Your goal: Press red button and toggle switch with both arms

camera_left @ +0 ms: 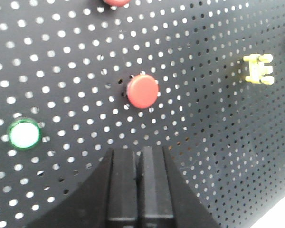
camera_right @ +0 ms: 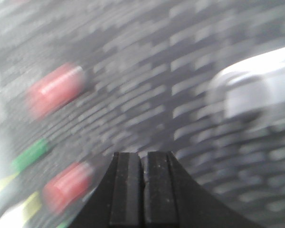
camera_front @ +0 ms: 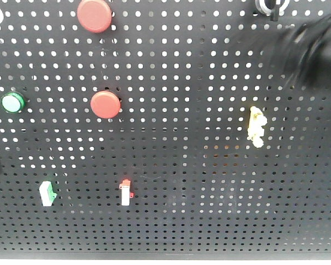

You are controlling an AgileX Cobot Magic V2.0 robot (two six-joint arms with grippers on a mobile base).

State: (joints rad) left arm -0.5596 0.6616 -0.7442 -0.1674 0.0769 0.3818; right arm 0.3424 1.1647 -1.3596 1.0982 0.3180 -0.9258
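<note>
Front view: black pegboard [camera_front: 209,221] carrying upper red button [camera_front: 94,15], lower red button [camera_front: 105,104], green button [camera_front: 13,102] and yellow piece [camera_front: 256,127]. In the bottom row, green-tipped switch [camera_front: 47,193] and, to its right, toggle switch [camera_front: 126,192]: white, upright, red tip uppermost, nothing touching it, no glow discernible.

Left wrist view: left gripper [camera_left: 138,153], jaws together, pointed at lower red button, near but apart from it.

Right wrist view: right gripper [camera_right: 143,156], jaws together; background smeared, but red pieces, a green piece and a grey-white object show on the pegboard.

Right arm [camera_front: 314,47]: dark blur at top right of front view, well apart from toggle switch.

Judged progress: early. Neither button press nor toggle shown done. Remaining: left advance onto button, right descent across panel to switch.
</note>
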